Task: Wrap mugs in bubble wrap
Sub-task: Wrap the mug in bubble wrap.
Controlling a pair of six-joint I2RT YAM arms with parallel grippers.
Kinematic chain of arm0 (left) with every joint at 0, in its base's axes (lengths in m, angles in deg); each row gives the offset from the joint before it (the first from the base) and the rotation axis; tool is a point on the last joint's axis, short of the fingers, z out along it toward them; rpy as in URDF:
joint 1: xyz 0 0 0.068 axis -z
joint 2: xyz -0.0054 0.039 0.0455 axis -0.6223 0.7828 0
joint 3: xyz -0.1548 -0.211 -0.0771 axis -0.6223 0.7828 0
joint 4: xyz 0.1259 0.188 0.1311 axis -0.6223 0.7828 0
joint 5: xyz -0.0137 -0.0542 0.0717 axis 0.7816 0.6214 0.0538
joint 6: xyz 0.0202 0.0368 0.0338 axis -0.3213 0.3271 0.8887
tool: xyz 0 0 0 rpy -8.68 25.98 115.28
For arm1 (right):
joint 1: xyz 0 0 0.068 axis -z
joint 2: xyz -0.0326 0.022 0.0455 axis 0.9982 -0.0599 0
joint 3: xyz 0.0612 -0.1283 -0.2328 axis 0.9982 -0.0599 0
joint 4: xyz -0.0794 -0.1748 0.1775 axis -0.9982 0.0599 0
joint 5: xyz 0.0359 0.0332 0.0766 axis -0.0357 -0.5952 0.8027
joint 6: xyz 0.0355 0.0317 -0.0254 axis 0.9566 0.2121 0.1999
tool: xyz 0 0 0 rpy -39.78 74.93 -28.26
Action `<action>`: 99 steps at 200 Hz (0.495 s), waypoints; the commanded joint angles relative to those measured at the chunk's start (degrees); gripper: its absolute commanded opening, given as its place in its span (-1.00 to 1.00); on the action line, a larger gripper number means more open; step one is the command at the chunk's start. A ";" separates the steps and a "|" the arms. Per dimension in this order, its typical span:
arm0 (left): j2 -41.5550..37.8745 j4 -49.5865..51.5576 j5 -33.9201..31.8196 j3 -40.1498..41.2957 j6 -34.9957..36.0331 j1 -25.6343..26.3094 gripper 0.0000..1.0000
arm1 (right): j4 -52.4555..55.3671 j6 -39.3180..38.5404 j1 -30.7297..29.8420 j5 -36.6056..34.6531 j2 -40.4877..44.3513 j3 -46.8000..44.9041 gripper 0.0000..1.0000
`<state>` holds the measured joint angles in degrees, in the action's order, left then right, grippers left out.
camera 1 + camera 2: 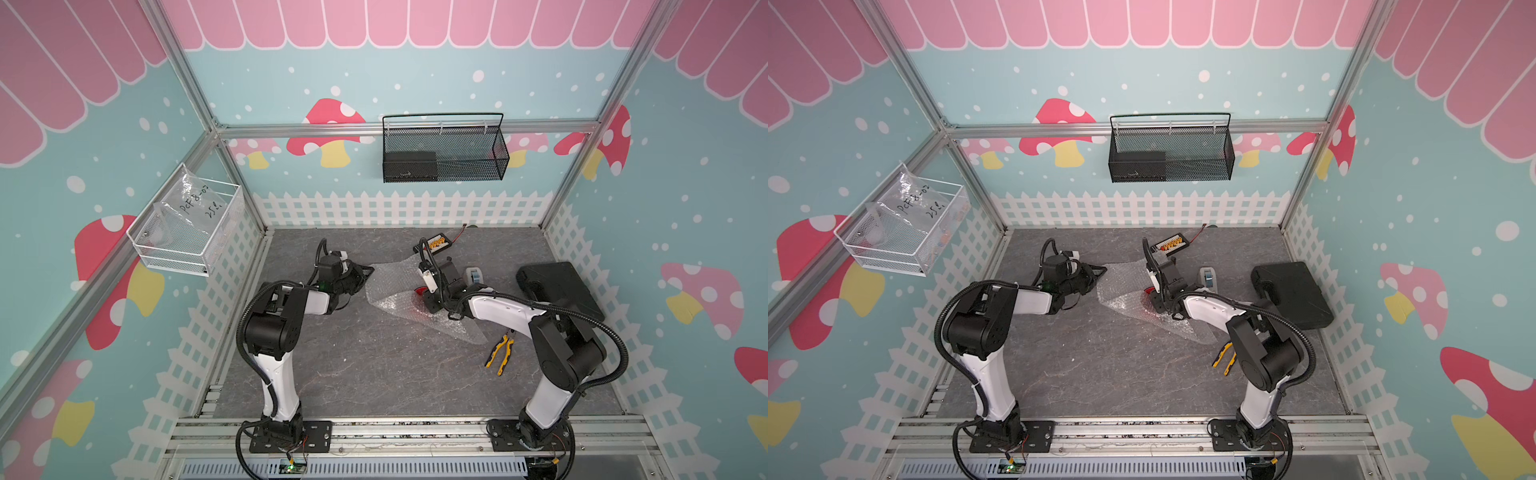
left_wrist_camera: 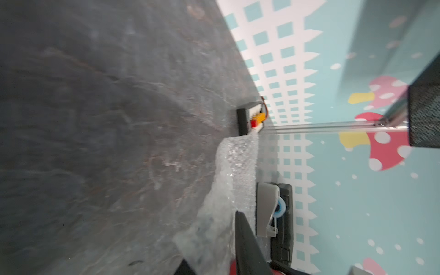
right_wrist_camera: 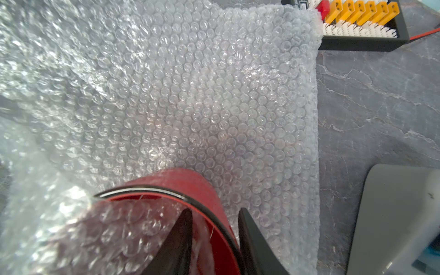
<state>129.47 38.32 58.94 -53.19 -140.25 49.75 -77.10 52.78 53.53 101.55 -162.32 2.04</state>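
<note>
- Red mug sits on the bubble wrap, a fold over its mouth.
- Right fingers straddle its wall, one inside.
- Left fingers at the bubble wrap's edge; grip unclear.

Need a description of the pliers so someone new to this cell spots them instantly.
On the grey stone-look tabletop, look just off the front right corner of the clear bubble wrap. The pliers lie flat there, the only thing with yellow-and-black handles; the neighbouring case is plain black.
</note>
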 commanded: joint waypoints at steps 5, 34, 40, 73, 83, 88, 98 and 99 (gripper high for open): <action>-4.18 -9.47 5.10 2.39 2.19 3.18 -0.62 | 1.98 -0.28 0.13 -1.26 -1.92 1.28 -0.31; -7.27 -10.05 6.75 3.37 4.72 7.97 -0.66 | 1.64 0.25 0.09 -1.07 -2.40 1.25 -0.33; -7.80 -9.36 6.77 3.36 5.33 9.01 -0.67 | 1.44 0.34 0.13 -1.12 -2.31 1.16 -0.33; -9.96 -7.34 7.17 3.74 7.24 14.70 -0.71 | 0.48 1.09 0.29 -1.34 -1.63 0.63 -0.34; -10.39 -8.37 6.96 4.16 6.41 15.83 -0.73 | -0.26 1.42 0.44 -0.76 -1.53 0.24 -0.34; -10.44 -8.84 6.74 4.33 5.82 16.45 -0.73 | -0.75 1.70 0.54 -0.32 -1.44 0.04 -0.34; -10.31 -10.01 6.31 4.46 4.60 17.48 -0.74 | -2.39 2.53 1.09 0.52 -0.91 -0.94 -0.34; -10.20 -10.08 6.32 4.45 4.53 17.61 -0.73 | -2.60 2.66 1.16 0.60 -0.82 -1.08 -0.34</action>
<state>120.25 31.26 64.93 -49.93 -134.83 65.62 -77.65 53.89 53.64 101.86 -163.17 2.70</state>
